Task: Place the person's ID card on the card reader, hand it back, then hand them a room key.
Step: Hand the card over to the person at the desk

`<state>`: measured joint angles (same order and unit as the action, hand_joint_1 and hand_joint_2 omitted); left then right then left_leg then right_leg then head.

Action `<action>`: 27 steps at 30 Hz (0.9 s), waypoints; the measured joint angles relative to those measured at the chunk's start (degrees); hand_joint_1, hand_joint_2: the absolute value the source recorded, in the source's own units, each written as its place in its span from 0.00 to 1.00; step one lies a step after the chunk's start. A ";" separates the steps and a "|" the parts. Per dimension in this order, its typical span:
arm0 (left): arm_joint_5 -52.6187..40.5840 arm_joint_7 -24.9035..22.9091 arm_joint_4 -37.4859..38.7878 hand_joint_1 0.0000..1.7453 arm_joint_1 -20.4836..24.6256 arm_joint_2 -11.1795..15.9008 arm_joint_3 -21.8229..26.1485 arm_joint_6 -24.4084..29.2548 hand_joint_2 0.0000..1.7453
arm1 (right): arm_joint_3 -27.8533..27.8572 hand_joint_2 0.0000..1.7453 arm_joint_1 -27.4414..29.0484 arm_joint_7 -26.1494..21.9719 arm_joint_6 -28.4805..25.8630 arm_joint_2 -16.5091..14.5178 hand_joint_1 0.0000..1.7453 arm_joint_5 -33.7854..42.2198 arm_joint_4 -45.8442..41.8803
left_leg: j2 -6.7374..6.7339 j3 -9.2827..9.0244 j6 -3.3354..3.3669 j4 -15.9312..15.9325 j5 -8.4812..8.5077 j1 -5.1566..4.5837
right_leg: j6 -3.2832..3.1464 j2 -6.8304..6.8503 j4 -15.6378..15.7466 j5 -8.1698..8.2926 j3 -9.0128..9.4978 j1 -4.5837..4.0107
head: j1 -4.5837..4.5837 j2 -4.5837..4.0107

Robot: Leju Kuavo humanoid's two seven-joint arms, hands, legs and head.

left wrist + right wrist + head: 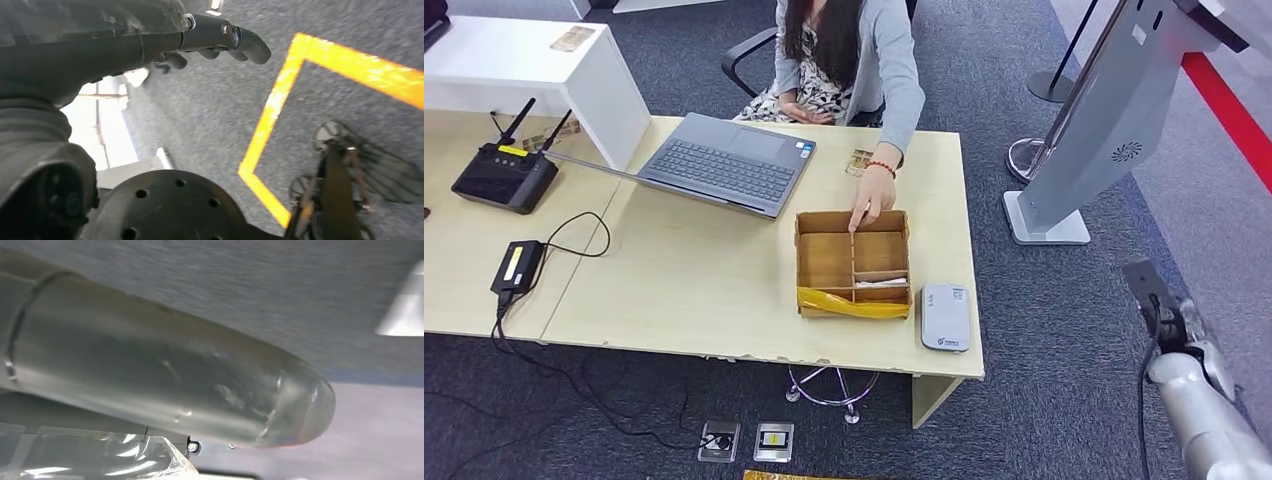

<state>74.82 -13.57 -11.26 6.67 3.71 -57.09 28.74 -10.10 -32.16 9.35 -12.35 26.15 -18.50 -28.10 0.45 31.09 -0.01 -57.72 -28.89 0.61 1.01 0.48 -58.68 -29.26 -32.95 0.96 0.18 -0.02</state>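
Desk: pale wood, seen from above in the head view; a person sits on its far side.
Person's hand: reaches over the far wall of the box, fingertips at the top of its back right compartment; a red bracelet is on the wrist.
Box: brown cardboard with dividers, near the desk's right end; something white lies in a right-hand compartment and yellow tape runs along the near wall.
Card: small, flat on the desk just beyond the box, beside the person's forearm.
Reader: grey-white slab lying flat just right of the box, near the front edge.
Laptop: open, left of the box.
Router: black with antennas, at the far left.
Left hand: hangs over grey carpet by a yellow floor line; dark fingers are open, nothing is seen in them.
Right hand: a blurred grey thumb lies across the wrist view; whether it is open or closed I cannot tell.
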 joint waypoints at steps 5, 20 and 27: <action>-0.03 0.25 0.00 0.00 -0.12 -0.07 0.10 0.04 0.00 | 6.55 0.00 12.79 -3.29 0.89 1.31 0.00 12.63 5.42 | 0.16 0.03 0.03 0.03 -0.20 0.09 | -0.02 0.23 0.01 -0.18 0.14 -0.07 | -0.02 -0.01; 3.00 6.43 0.00 0.00 0.02 -1.76 2.60 6.26 0.00 | 19.38 0.00 25.57 -2.53 -2.84 -7.49 0.00 19.85 13.03 | -0.18 -0.14 0.00 0.06 -0.21 0.13 | -0.02 -0.19 -0.01 -0.25 0.20 -0.11 | 0.02 -0.01; 6.93 19.59 0.00 0.00 0.07 -2.54 5.80 10.34 0.00 | 23.47 0.00 26.27 -8.41 -6.05 -12.23 0.00 23.68 14.56 | -0.24 -0.16 0.00 0.06 -0.21 0.13 | -0.01 -0.24 -0.01 -0.25 0.19 -0.11 | 0.01 0.01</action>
<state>81.75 6.02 -11.26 6.74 1.17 -51.29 39.08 13.37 -5.89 0.94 -18.40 13.93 5.18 -13.54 0.21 30.93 -0.01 -57.66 -29.11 0.74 1.00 0.24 -58.68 -29.51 -32.76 0.85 0.19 -0.01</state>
